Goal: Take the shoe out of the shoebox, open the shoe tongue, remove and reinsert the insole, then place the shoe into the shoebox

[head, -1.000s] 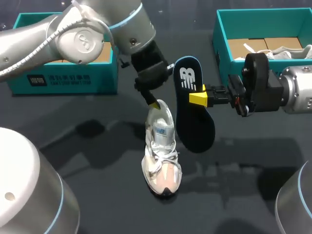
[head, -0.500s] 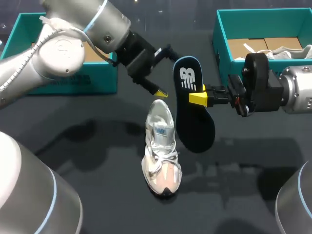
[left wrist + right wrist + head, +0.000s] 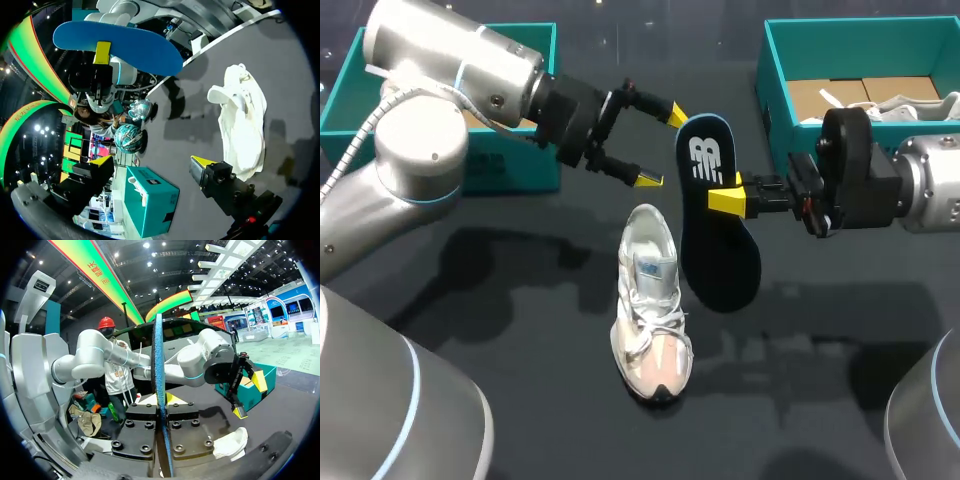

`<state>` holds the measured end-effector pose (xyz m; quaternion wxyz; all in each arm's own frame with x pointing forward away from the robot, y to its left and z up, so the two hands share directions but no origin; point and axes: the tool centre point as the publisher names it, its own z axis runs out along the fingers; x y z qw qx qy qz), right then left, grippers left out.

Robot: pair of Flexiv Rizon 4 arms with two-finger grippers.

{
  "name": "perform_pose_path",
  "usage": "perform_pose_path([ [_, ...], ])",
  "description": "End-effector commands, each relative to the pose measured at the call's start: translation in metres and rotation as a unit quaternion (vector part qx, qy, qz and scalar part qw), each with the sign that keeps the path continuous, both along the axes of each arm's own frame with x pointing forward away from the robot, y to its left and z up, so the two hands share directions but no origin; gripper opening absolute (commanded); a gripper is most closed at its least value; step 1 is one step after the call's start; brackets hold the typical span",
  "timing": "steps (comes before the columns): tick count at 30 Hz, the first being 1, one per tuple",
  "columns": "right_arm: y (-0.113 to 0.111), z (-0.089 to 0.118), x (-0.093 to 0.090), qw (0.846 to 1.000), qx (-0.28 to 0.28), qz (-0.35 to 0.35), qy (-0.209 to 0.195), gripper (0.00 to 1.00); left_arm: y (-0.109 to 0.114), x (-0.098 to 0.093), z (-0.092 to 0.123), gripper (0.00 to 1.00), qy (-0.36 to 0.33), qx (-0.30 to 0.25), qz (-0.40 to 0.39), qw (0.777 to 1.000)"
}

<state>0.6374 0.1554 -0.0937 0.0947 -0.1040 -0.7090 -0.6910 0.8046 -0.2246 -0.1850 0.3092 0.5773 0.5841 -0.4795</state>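
On table (image 3: pixel 840 360): one shoe (image 3: pixel 650 300), two shoeboxes (image 3: pixel 535 165) (image 3: pixel 775 80); right pincer (image 3: pixel 725 198) clamps one insole (image 3: pixel 720 255).

Straight ahead of the open left tool (image 3: pixel 660 147), the insole (image 3: pixel 718 250) stood on edge, clamped in the right tool (image 3: pixel 725 198), and barred the way across. The shoe (image 3: pixel 650 300) lay below the left tool, with a gap between it and the lower fingertip. A shoebox (image 3: pixel 515 165) stood close behind that tool. Bare tabletop (image 3: pixel 520 330) lay open beside the shoe, on the side away from the insole.
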Motion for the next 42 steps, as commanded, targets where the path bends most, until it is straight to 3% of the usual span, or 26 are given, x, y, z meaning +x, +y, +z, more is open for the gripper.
perform_pose_path([
  [1, -0.009, 0.003, 0.022, 0.999, 0.005, 0.013, 0.034, 0.0, 0.002, -0.015, 0.006, 1.0, -0.035, -0.117, 0.045, 0.991],
  [9, -0.037, 0.007, 0.069, 0.992, 0.021, 0.0, 0.125, 0.0, -0.005, -0.02, 0.025, 1.0, -0.068, -0.155, 0.071, 0.983],
  [21, -0.037, 0.007, 0.069, 0.992, 0.021, 0.0, 0.125, 0.0, -0.006, -0.019, 0.026, 1.0, -0.071, -0.158, 0.077, 0.982],
  [29, -0.05, 0.003, 0.119, 0.971, 0.029, -0.048, 0.234, 0.0, -0.017, -0.02, 0.031, 1.0, -0.085, -0.163, 0.077, 0.98],
  [40, -0.05, 0.003, 0.119, 0.971, 0.029, -0.048, 0.234, 0.0, -0.017, -0.02, 0.031, 1.0, -0.083, -0.162, 0.077, 0.98],
  [42, -0.048, 0.0, 0.129, 0.961, 0.023, -0.05, 0.269, 0.0, -0.019, -0.019, 0.031, 1.0, -0.087, -0.161, 0.086, 0.979],
])
